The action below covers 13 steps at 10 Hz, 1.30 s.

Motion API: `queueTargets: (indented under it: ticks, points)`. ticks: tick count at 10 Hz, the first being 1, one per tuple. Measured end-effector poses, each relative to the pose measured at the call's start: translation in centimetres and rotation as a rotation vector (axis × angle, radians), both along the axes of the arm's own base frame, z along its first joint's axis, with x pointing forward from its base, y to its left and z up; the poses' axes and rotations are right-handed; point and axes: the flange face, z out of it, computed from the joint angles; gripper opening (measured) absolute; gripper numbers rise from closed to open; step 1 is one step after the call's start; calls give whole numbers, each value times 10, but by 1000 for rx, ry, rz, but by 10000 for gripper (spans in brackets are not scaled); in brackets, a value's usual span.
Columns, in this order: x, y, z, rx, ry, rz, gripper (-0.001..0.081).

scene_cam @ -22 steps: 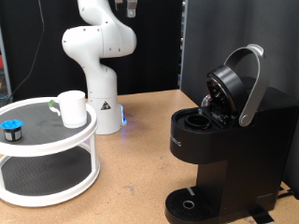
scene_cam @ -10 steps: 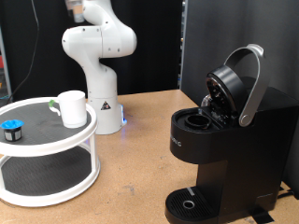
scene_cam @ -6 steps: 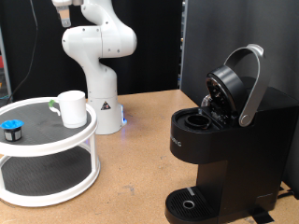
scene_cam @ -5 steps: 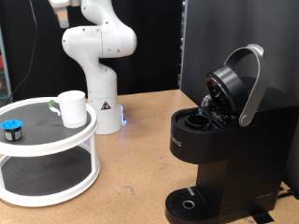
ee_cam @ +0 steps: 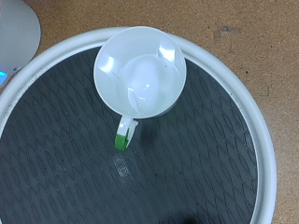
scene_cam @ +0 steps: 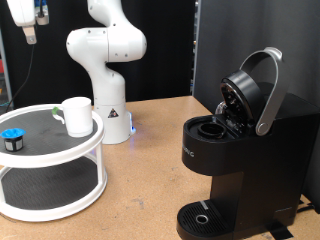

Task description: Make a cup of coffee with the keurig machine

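Gripper [scene_cam: 31, 36] has swung to the exterior view's left, high above cup [scene_cam: 77, 115] and pod [scene_cam: 12, 137]

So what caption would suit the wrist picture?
Looking straight down into the empty white cup standing on the round black-matted tray.

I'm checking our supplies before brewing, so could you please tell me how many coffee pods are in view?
1. A dark pod with a blue top sits on the white stand's top tier, towards the exterior view's left of the cup. Others may be hidden.
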Motion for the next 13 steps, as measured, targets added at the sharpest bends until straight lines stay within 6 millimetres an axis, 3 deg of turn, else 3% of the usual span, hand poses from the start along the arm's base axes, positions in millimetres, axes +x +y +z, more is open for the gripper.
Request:
queueTargets:
  ticks: [3,6,9,13]
  points:
    - [2,-4,-4,-4,-27,-4,800]
    - [6,-27,-17,-20,-50,-41,800]
    - [19,-47,-29,-41,-25,-62,800]
    - [37,-54,-38,-50,-7,46,800]
